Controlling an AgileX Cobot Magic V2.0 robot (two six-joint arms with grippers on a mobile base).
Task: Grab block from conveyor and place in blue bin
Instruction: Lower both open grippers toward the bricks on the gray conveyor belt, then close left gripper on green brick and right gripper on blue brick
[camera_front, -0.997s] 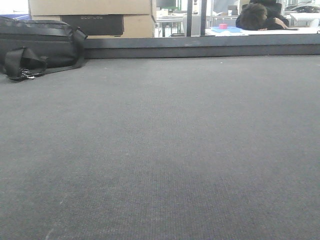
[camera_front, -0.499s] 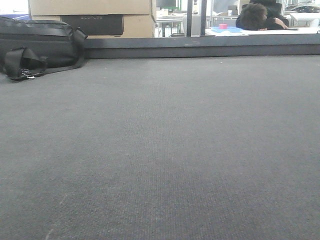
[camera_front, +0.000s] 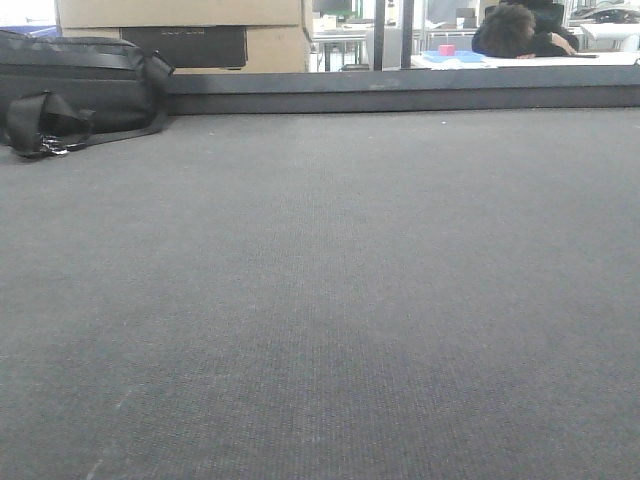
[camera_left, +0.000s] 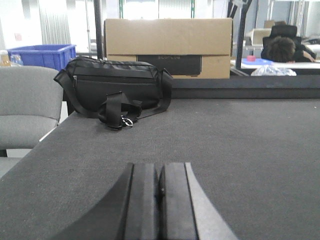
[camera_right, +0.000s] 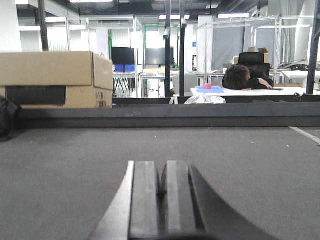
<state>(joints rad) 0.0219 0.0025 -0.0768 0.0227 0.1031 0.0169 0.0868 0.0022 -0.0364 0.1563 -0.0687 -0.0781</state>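
The conveyor (camera_front: 330, 290) is a wide grey woven belt that fills the front view, with a dark rail (camera_front: 400, 97) along its far edge. No block shows on it in any view. The blue bin (camera_left: 42, 54) stands off the belt at the far left of the left wrist view. My left gripper (camera_left: 160, 166) hangs low over the belt (camera_left: 240, 145), shut, with nothing between its pads. My right gripper (camera_right: 163, 164) is also shut and empty, low over the belt (camera_right: 250, 160).
A black bag (camera_left: 115, 92) with loose straps lies on the belt's far left corner, also in the front view (camera_front: 70, 90). Cardboard boxes (camera_left: 167, 45) stand behind the rail. A grey chair (camera_left: 27, 107) is beside the belt's left edge. A person (camera_right: 242, 77) slumps at a distant table.
The front view has shifted slightly, so the far rail, the bag and the background sit a little higher. The belt's surface looks the same.
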